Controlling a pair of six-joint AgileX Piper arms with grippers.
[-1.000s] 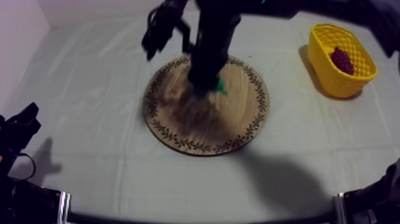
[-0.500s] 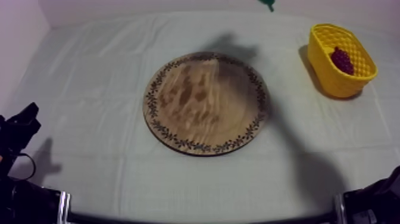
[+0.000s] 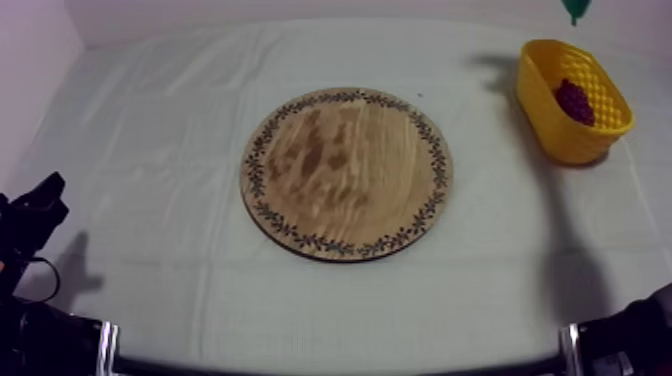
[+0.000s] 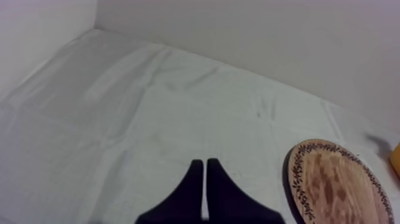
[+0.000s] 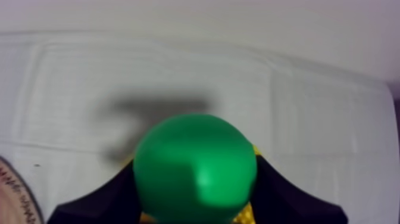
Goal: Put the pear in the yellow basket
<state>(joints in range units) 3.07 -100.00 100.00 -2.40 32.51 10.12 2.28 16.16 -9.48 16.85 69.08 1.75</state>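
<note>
**Pear held aloft by the basket, not yet let go**

At the near left, the left gripper [image 4: 204, 162] is kept parked, its fingers pressed together on nothing, presumably so that the table [image 3: 150, 150] is left free for the other arm. In the middle, the wooden board [image 3: 346, 172] is seen bare. At the far right, the yellow basket [image 3: 555, 135] is found with a bunch of grapes [image 3: 574, 100] inside. The pear [image 5: 195, 170] is clamped between the fingers of the right gripper [image 5: 193, 186], raised by the basket's far end with yellow mesh just beneath it. This is judged a position for dropping it in.
</note>
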